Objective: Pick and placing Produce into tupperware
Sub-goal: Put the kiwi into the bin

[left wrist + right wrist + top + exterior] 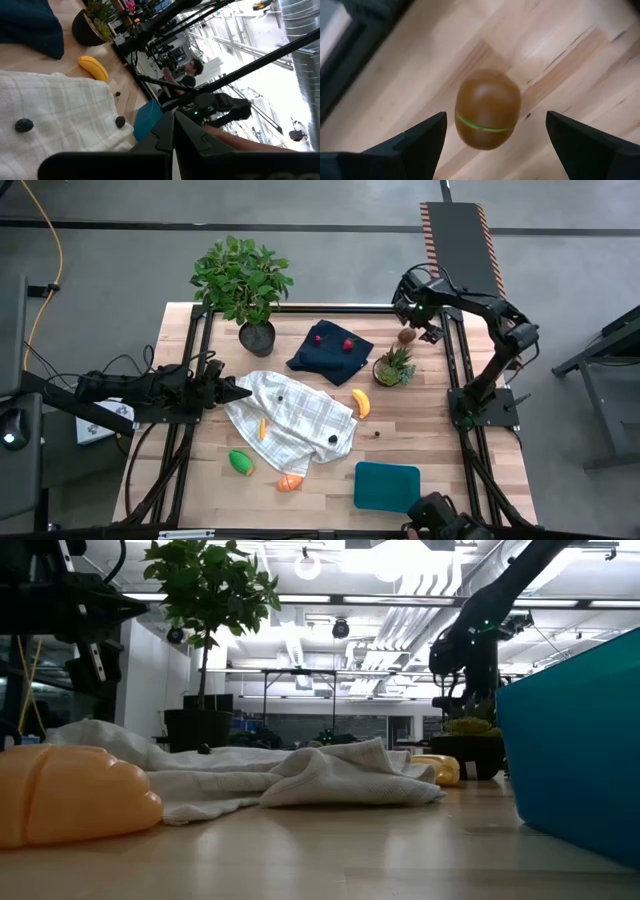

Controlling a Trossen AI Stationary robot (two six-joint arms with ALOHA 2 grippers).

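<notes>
Lying well apart from the brown kiwi, the teal tupperware is still empty. Right gripper fingers are spread either side of the kiwi; closed off-centre, the round fruit could roll away. Left gripper is pinched together.

Looking straight down from overhead on the whole table. Level with the tabletop, close beside the tupperware, facing the checked cloth. Skimming low across that cloth toward the tupperware. Pressed close above the brown round one.
</notes>
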